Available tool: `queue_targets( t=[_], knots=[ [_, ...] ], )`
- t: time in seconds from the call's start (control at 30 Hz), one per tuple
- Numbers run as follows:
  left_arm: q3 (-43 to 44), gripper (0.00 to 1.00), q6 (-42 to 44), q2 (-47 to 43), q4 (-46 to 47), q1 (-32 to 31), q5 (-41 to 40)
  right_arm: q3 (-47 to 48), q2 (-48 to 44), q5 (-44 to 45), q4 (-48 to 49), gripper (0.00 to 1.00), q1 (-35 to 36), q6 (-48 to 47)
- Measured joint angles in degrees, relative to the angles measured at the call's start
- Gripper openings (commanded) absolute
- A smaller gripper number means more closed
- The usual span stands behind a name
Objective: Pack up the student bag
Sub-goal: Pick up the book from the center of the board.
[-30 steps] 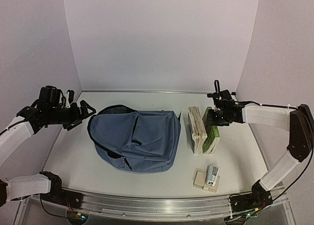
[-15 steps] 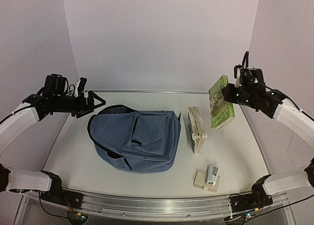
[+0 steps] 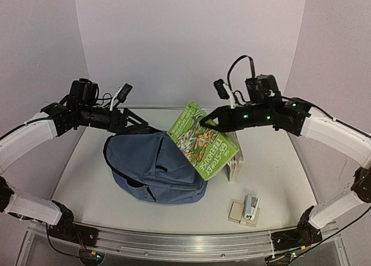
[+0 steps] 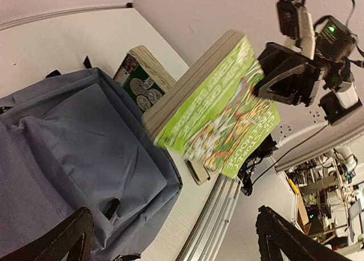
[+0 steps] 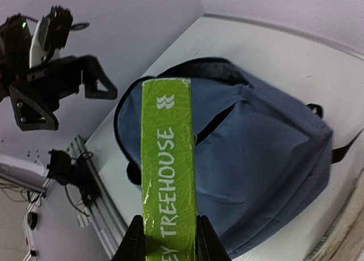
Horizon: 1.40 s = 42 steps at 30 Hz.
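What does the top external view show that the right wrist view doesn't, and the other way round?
Top external only: the small grey device on a beige block near the front edge. Right wrist only: the green book's spine, clamped between the right gripper's fingers. Both: the student bag, the green book and the open left gripper.

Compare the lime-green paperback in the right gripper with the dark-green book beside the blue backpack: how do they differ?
The lime-green paperback book hangs tilted in the air over the slate-blue fabric backpack, clamped by the right gripper; the dark-green paperback book rests on the white table, ungripped. The first's cover is bright lime, the second's dark green. Both are thick, with cream page edges.
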Motion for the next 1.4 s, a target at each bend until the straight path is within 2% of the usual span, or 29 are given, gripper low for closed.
queue_targets(
  t=[0.23,0.43,0.53,0.6,0.73,0.8,1.0,1.1,1.23,1.3,1.4],
  knots=[
    [0.7,1.0,4.2,3.3,-0.6,-2.9,2.7,0.0,7.9,-14.6,2.1,0.0,3.1,0.1],
    [1.0,1.0,6.6,6.1,-2.1,-5.1,7.4,0.0,9.2,-23.8,8.6,0.0,4.0,2.3],
    [1.5,0.94,7.3,7.0,-2.8,-5.8,10.7,0.0,9.2,-26.6,11.8,0.0,4.0,3.3],
    [1.8,0.84,7.8,7.4,-3.0,-6.2,13.1,0.0,9.3,-27.8,13.0,0.0,4.0,3.7],
    [2.1,0.58,8.0,7.8,-3.6,-6.3,17.6,0.0,9.6,-29.5,14.3,0.0,4.0,4.2],
    [2.3,0.41,7.7,8.0,-3.7,-6.3,19.6,0.0,9.9,-29.9,14.5,0.0,4.0,4.3],
    [2.3,0.05,7.4,8.9,-4.0,-6.2,22.9,0.0,11.5,-30.8,15.0,0.01,4.0,4.6],
    [2.3,0.0,7.5,9.0,-3.9,-6.2,23.0,-0.1,11.5,-30.6,15.0,0.13,4.0,4.6],
    [2.3,0.0,7.4,8.8,-4.2,-6.3,20.9,-0.2,11.4,-28.4,15.0,0.44,4.0,4.6],
    [2.3,0.0,6.7,8.3,-4.6,-6.3,17.1,-0.3,11.4,-25.1,15.2,0.59,4.1,4.6],
    [2.3,0.0,5.5,7.6,-6.1,-6.0,9.6,-0.4,11.4,-18.3,15.6,0.72,4.5,4.2]
  ],
)
